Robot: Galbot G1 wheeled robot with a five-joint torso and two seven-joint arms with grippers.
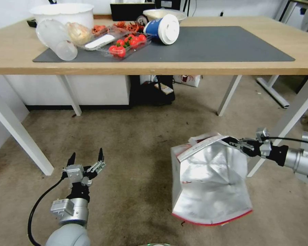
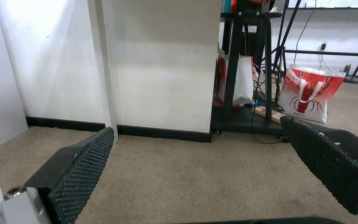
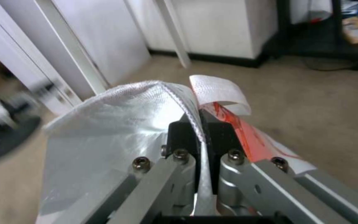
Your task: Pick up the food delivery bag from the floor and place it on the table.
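The food delivery bag (image 1: 208, 181) hangs tilted over the floor (image 1: 133, 143) at the right, its silver foil lining facing me and a red edge along the bottom. My right gripper (image 1: 233, 142) is shut on the bag's upper rim. In the right wrist view the black pads (image 3: 183, 137) pinch the rim of the food delivery bag (image 3: 117, 130) beside a white strap handle (image 3: 218, 91). My left gripper (image 1: 86, 158) hovers open above the floor at the lower left, well apart from the bag. The table (image 1: 10, 51) with its dark grey mat (image 1: 222, 46) stands ahead.
The mat's left half holds a white tub (image 1: 63, 13), clear containers, a tray of tomatoes (image 1: 126, 44) and a tipped blue cup (image 1: 162, 29). White table legs (image 1: 20, 133) stand left and right of me. Another red-and-white bag (image 2: 309, 95) sits by a black stand under the table.
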